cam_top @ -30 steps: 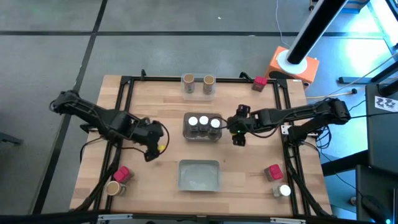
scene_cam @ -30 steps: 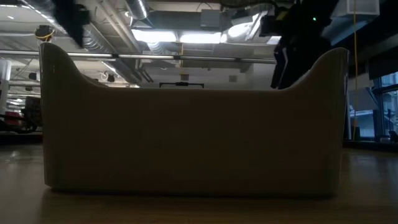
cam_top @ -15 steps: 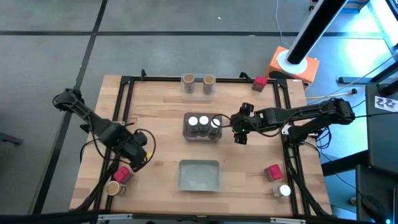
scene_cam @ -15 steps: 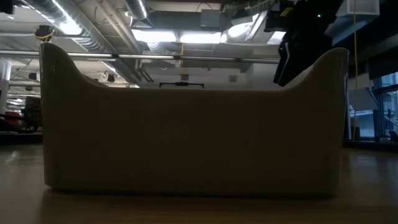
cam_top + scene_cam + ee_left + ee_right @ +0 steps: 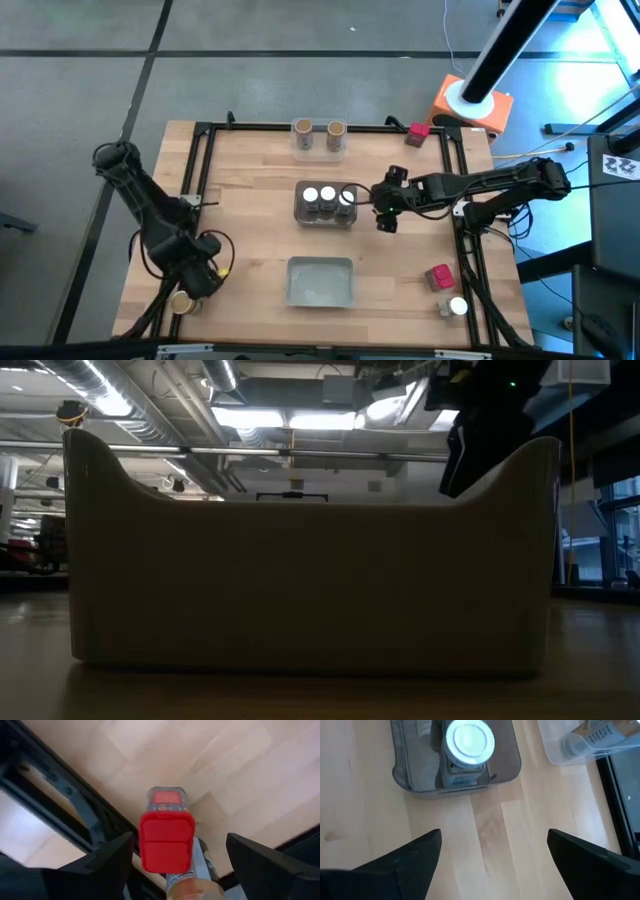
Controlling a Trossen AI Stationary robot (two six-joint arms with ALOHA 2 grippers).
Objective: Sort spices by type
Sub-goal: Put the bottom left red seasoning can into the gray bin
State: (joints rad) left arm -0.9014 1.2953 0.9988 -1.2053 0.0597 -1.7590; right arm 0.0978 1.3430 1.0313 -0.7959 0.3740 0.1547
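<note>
My left gripper [image 5: 200, 276] hangs open over the near-left corner. In the left wrist view [image 5: 180, 839] its fingers stand on either side of a red-lidded boxy spice [image 5: 166, 840] without touching it. That spice stands upright on the table beside a tan-topped cylinder [image 5: 182, 302]. My right gripper [image 5: 385, 207] is open just right of the grey tray [image 5: 300, 215], which holds three white-lidded jars [image 5: 327, 196]. The right wrist view [image 5: 492, 837] shows the nearest jar [image 5: 469, 741] ahead of the fingers. Two tan-topped cylinders [image 5: 318, 133] stand at the far edge.
A second tray [image 5: 320, 283] sits near the middle of the near edge and fills the low view [image 5: 310, 580]. A red box [image 5: 418, 132] stands far right. Another red box [image 5: 437, 277] and a white-lidded jar [image 5: 457, 307] stand near right. A black frame [image 5: 200, 170] borders the table.
My left arm has swung from left of the table's middle toward the near-left corner and now hangs over the red-lidded box there.
</note>
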